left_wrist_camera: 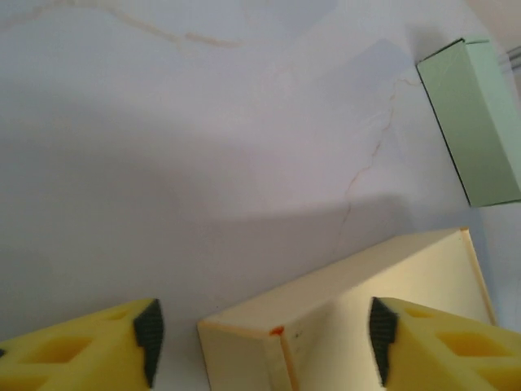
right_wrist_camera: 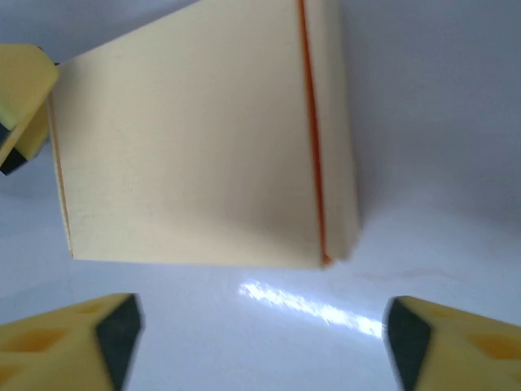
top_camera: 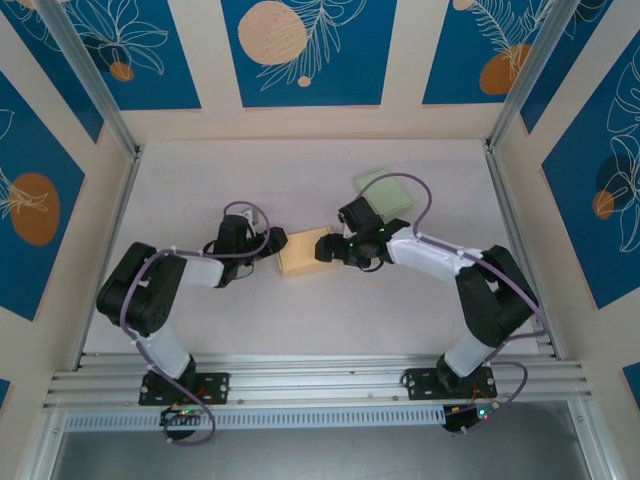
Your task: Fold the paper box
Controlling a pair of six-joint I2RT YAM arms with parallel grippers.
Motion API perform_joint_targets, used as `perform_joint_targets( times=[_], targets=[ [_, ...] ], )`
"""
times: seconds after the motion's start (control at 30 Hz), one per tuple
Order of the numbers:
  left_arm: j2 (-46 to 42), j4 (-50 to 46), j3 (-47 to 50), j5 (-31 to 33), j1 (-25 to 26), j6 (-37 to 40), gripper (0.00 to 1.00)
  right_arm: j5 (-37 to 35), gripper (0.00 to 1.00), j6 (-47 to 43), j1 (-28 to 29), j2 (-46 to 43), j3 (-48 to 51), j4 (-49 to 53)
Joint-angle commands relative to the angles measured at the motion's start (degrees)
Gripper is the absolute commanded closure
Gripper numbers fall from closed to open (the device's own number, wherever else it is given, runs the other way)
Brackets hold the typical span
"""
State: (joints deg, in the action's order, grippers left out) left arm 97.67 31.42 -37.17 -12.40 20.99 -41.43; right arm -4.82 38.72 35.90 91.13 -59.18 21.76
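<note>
Working over the white counter [top_camera: 300,170], with most of the job looking done. Finding the paper box [top_camera: 305,251] lying near the middle of it, between the two hands, and reading as a closed cream block with walls up and top shut, not a flat sheet. Noting a green box [top_camera: 383,190] lying apart from it, further back and to the right. Holding the left hand [top_camera: 272,245] spread at the box's left end, one corner sitting between the fingers [left_wrist_camera: 122,342] with a clear gap on one side, so apparently pinching nothing. Hovering the right hand [top_camera: 327,250] spread wide as well, just short of the box's right end, nothing between its pads [right_wrist_camera: 456,342]. Judging the remainder as small: spotting, in the right wrist view, an orange-edged flap [right_wrist_camera: 313,122] standing out as a thin layered lip, perhaps wanting a last press or tuck; not able to tell whether fully seated.
</note>
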Motion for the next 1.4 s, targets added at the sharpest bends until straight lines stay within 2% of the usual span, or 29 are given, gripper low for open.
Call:
perform_joint_targets(
  times=[0.0,0.07,0.1,0.2,0.3,0.47,0.57,0.63,0.77,0.87,1.0,1.1,1.23,1.27,1.33,1.37],
  targets=[
    [-7.71,-6.15,-2.56,0.36,-1.63,6.5,0.2,-8.87,0.01,-4.73,-0.45,-8.93,-1.6,8.13],
    [-13.68,-12.65,-3.22,4.62,-2.08,11.29,0.1,-14.12,0.01,-7.48,-1.55,-13.43,-1.14,9.86],
    [-17.1,-15.6,-3.19,7.07,-2.33,13.54,0.01,-17.1,0.01,-8.94,-2.22,-15.65,-0.75,10.41],
    [-26.67,-21.32,-1.53,14.94,-2.84,20.3,0.0,-23.59,0.01,-15.03,-4.55,-21.38,2.94,6.63],
    [-35.17,-23.68,2.51,23.16,-3.23,28.16,0.0,-25.24,0.01,-24.17,-6.26,-26.32,10.77,-4.79],
    [-44.46,-21.0,11.71,30.49,-4.92,41.0,0.0,-24.0,0.01,-34.82,-10.21,-32.71,26.14,-27.69],
    [-47.56,-11.79,19.57,30.86,-7.1,44.77,0.0,-17.91,0.01,-34.8,-15.86,-35.15,31.74,-34.28],
    [-47.16,-3.09,25.0,28.28,-9.33,45.73,0.0,-14.61,0.01,-33.42,-20.13,-35.47,34.85,-38.42],
    [-42.21,6.75,29.19,24.18,-13.14,45.75,0.0,-9.68,0.01,-33.29,-25.29,-34.08,40.19,-48.7],
    [-37.28,14.41,29.48,19.91,-14.38,44.9,0.0,-8.85,0.01,-33.32,-26.79,-29.65,40.76,-53.04],
    [-25.38,26.62,27.8,15.62,-14.35,45.33,0.0,-7.37,0.01,-33.03,-27.74,-23.16,42.56,-62.12],
    [-21.14,26.72,25.57,14.21,-14.3,47.23,0.0,-5.77,0.01,-33.25,-28.19,-19.86,42.71,-64.7],
    [-9.02,35.98,23.94,11.62,-14.25,49.24,0.0,-1.98,0.01,-35.28,-28.87,-19.42,42.19,-63.96],
    [-8.37,35.72,23.42,12.24,-14.33,48.77,0.0,-1.2,0.01,-35.82,-28.78,-19.85,42.46,-64.14],
    [-10.87,27.7,21.2,10.66,-14.58,49.12,0.0,2.97,0.01,-37.13,-28.34,-20.89,43.72,-65.12],
    [-10.02,28.07,20.67,10.53,-14.66,49.06,0.0,5.03,0.01,-37.23,-28.21,-21.12,44.02,-65.37]
  ],
)
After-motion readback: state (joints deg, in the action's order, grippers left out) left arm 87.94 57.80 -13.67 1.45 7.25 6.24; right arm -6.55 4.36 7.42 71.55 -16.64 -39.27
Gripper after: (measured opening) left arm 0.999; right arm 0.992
